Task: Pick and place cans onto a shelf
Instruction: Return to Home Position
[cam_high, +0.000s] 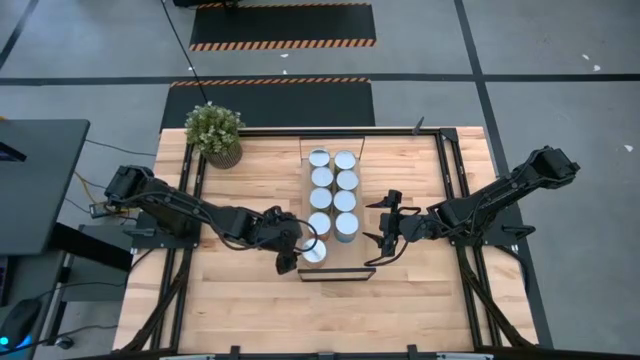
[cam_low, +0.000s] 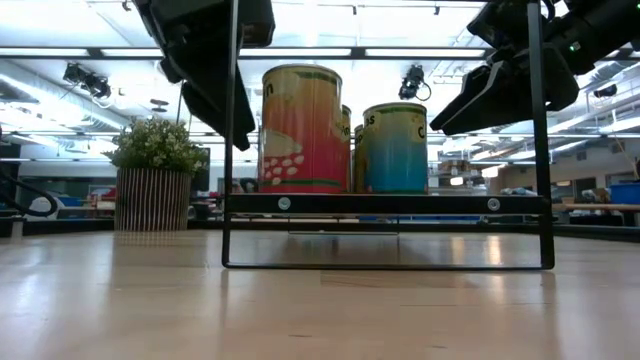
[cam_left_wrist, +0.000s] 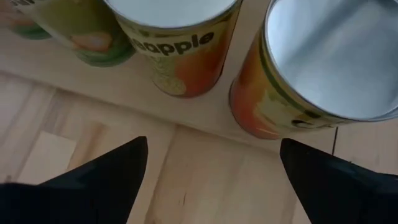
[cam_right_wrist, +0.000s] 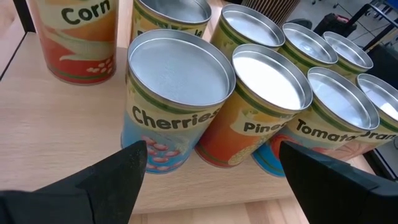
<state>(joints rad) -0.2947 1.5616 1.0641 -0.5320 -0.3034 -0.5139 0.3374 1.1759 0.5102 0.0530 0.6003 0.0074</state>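
Nine cans stand upright on their bases in two rows on the light-wood shelf (cam_high: 345, 260) at mid-table; the nearest can (cam_high: 314, 252) stands alone at the shelf's near left end. My left gripper (cam_high: 292, 250) is open and empty just left of that can, which also shows in the left wrist view (cam_left_wrist: 323, 62), beyond the fingers. My right gripper (cam_high: 385, 228) is open and empty just right of the shelf, facing the Cherries can (cam_right_wrist: 177, 93). In the low view the Corn can (cam_low: 300, 130) and a blue can (cam_low: 395, 150) stand on the raised board.
A potted green plant (cam_high: 215, 132) stands at the table's far left corner. The shelf's thin dark frame (cam_low: 232, 200) rises at its near end. Bare tabletop lies on both sides of the shelf and toward the near edge.
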